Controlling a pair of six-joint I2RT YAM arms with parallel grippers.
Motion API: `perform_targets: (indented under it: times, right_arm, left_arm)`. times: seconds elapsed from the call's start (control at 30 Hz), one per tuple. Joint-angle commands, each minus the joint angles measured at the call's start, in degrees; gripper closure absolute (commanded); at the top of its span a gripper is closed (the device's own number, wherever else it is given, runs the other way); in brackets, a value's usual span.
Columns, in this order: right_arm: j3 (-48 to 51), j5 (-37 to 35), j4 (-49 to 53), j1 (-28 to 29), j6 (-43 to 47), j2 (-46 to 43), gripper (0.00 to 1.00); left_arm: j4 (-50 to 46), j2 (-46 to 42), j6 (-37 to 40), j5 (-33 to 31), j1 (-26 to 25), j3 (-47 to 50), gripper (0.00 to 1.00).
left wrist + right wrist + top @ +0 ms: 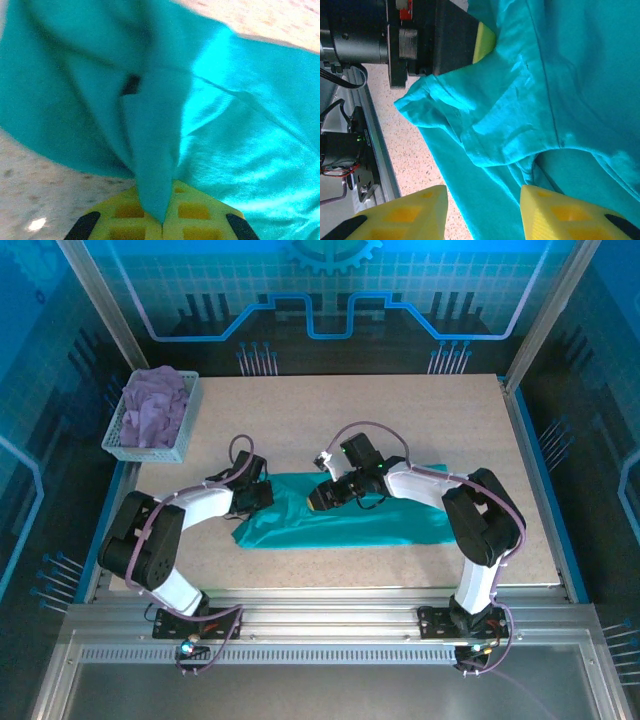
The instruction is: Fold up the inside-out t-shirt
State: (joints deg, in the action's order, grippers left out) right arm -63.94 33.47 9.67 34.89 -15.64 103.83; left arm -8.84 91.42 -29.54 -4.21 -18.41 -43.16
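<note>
While we're looking down from the top camera, here's the rundown from left to right. Way off at the far left corner of the table (420,410) sits a light blue mesh basket (120,445) with a lavender garment (155,408) bunched up inside it, well apart from everything else.

Next comes the left arm, bent in low over the tabletop. The left gripper (162,221) is clamped tight on the left end of the teal t-shirt (350,527); in its wrist view a narrow fold of the cloth rises straight out from between the closed yellow fingers (195,212), and there's a small dark mark on the fabric just above that fold. We can't tell what the mark is.

The shirt itself lies in a long, rumpled strip across the near middle of the table, running left to right between the two arms.

Then the right arm, which reaches across over the shirt and hides a good part of its upper edge from above. The right gripper (484,210) has its jaws about halfway apart, with nothing pinched, over a creased, seamed flap of the shirt. Whether the tips touch the cloth, we can't tell. In that wrist view the left gripper's black body blocks the top corner.
</note>
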Motion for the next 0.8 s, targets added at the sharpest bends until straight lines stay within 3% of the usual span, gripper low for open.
perform_targets:
  times: [0.0,0.23,0.43,0.53,0.63,0.77]
  right_arm:
    - [0.0,-0.2,1.7,-1.2,0.3,-1.3,0.57]
    - [2.8,-1.3,2.4,-4.7,1.4,-6.8,0.57]
    - [4.0,-6.7,7.9,-8.7,1.6,-11.3,0.56]
    - [4.7,-12.8,11.8,-10.2,0.3,-13.7,0.55]
    - [5.5,-17.6,15.1,-11.0,0.3,-15.8,0.55]
    - [7.1,-21.8,17.3,-11.7,1.0,-18.9,0.55]
  left_arm:
    - [1.1,-0.6,1.1,5.2,-2.0,1.8,1.00]
    - [-6.5,-7.9,1.6,-1.7,0.9,0.1,1.00]
    - [-20.9,-9.8,3.8,-8.6,9.5,-7.9,1.00]
    - [-26.1,-10.6,8.1,-16.6,12.4,-12.3,1.00]
    - [-31.9,-8.1,12.9,-30.9,13.8,-18.5,1.00]
    - [-36.3,-2.3,14.5,-36.3,13.6,-26.0,1.00]
